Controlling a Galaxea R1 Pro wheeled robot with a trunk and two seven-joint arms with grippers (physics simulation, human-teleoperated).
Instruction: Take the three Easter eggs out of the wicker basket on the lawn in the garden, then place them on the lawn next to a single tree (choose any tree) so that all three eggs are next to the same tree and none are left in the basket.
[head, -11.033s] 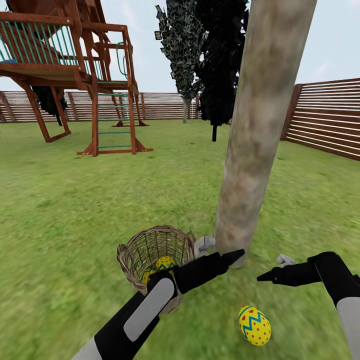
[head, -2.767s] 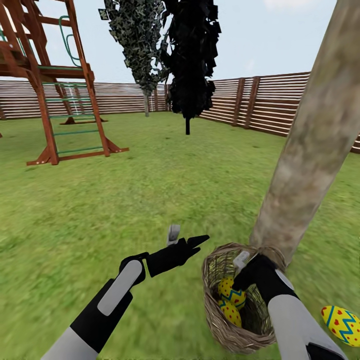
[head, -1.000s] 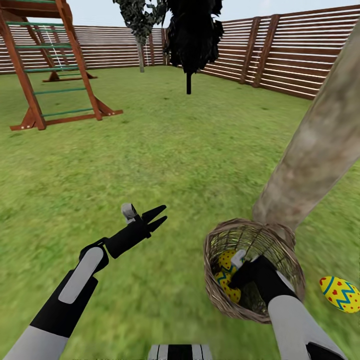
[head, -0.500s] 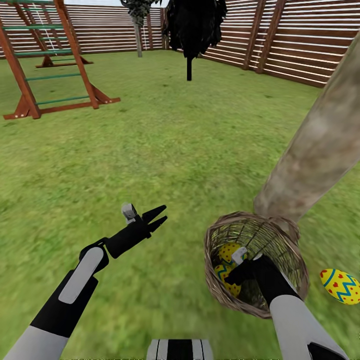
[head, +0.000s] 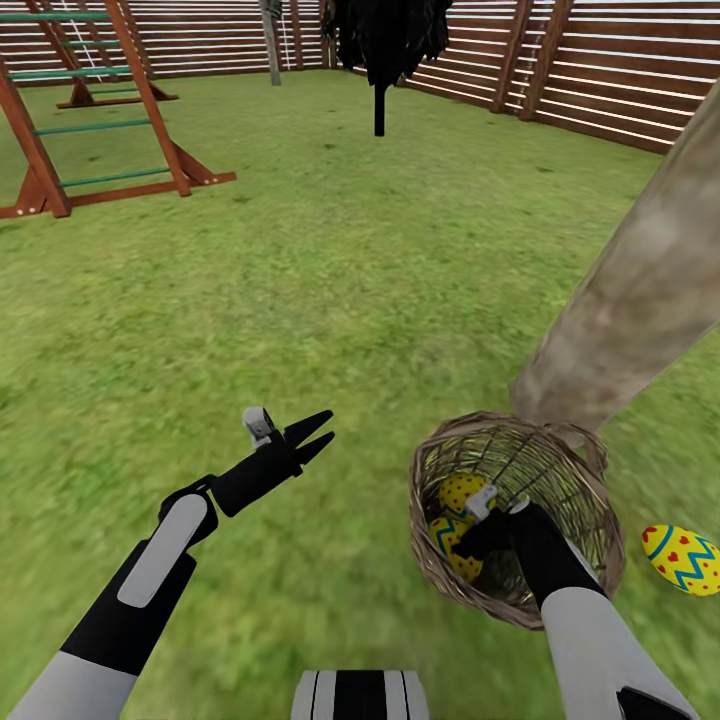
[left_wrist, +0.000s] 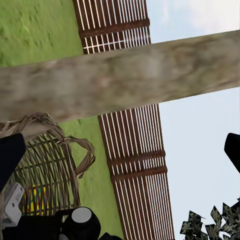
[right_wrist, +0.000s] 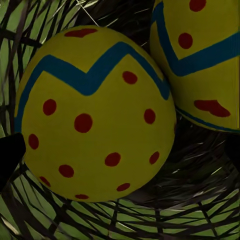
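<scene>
While the right gripper is reaching into the wicker basket, fingers spread either side of an Easter egg, a second egg is lying alongside, and a third is resting on the lawn by the tree; the left gripper is idling open, well apart.

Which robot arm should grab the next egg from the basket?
The right one, I think. The right gripper is already down inside the wicker basket, open, with an egg between its fingertips. The left gripper hangs open over bare lawn, off to the basket's side.
</scene>
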